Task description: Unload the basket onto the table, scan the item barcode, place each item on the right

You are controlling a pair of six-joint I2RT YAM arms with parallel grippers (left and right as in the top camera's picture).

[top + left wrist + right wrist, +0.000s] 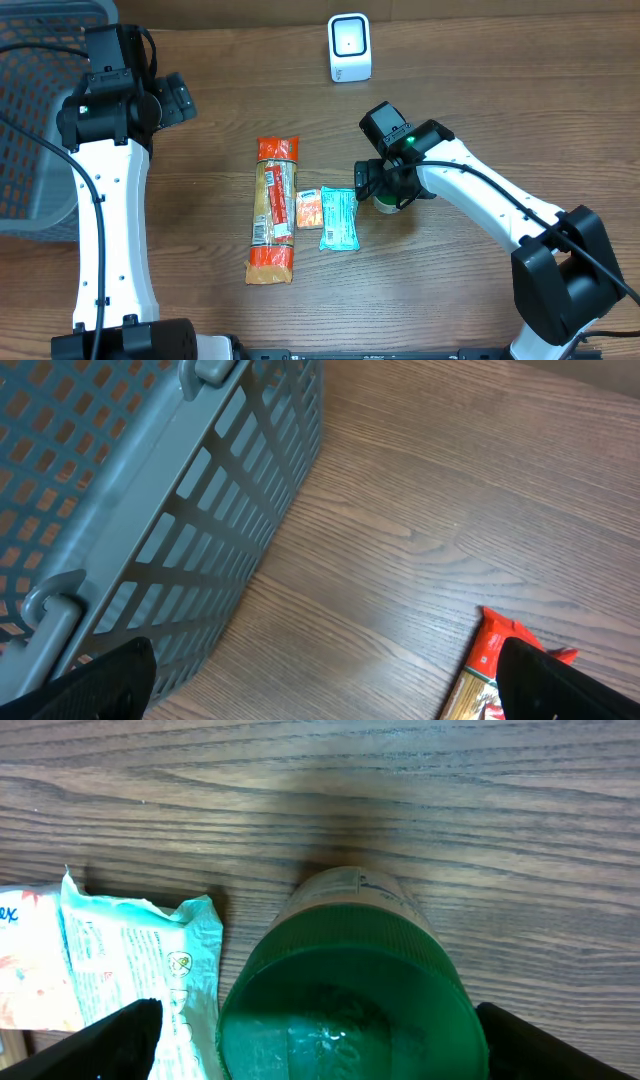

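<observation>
Grey basket upper left; my left gripper beside it, jaws wide, empty. Spaghetti pack centre frame. White scanner top centre. My right gripper spread wide, straddling green-capped jar right of centre, not clamped on it.

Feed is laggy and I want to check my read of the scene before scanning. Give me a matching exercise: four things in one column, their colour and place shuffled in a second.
Things:
1. scanner
2. basket
3. long packet
4. bottle cap

Descriptions:
A. green, just right of the teal wrapper
B. white, farthest from the robot
C. grey, on the robot's left side
D. orange at both ends, lying lengthwise mid-scene

Pairs: 1-B, 2-C, 3-D, 4-A
</observation>
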